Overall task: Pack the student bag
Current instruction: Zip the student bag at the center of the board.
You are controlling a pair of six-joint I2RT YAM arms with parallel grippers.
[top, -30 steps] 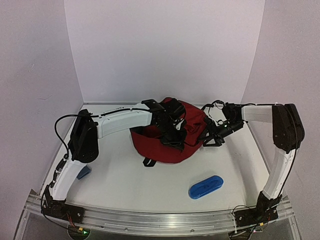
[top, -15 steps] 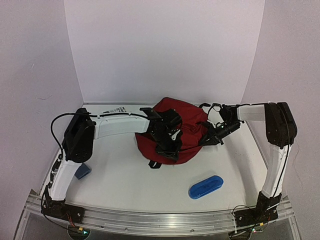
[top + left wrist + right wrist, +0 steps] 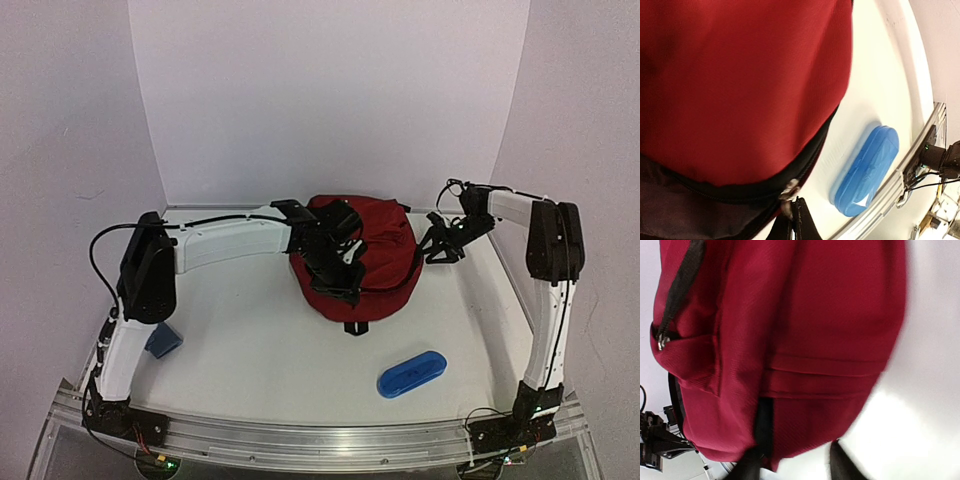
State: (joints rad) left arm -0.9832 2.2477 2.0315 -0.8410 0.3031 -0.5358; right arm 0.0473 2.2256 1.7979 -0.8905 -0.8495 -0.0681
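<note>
The bag [image 3: 372, 262] sits on the table [image 3: 250, 345] toward the back, centre of the top view, an arm stretched to it from each side. Only the left wrist view shows the left end effector [image 3: 792, 225] pinched closed by the zip pull [image 3: 789, 187]. The right end effector [image 3: 794, 466], blurred, stands open at the bag's edge.

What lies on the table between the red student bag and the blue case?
Nothing. The stretch of white table between the student bag and the blue case is bare. This shows in both the top external and left wrist views.
</note>
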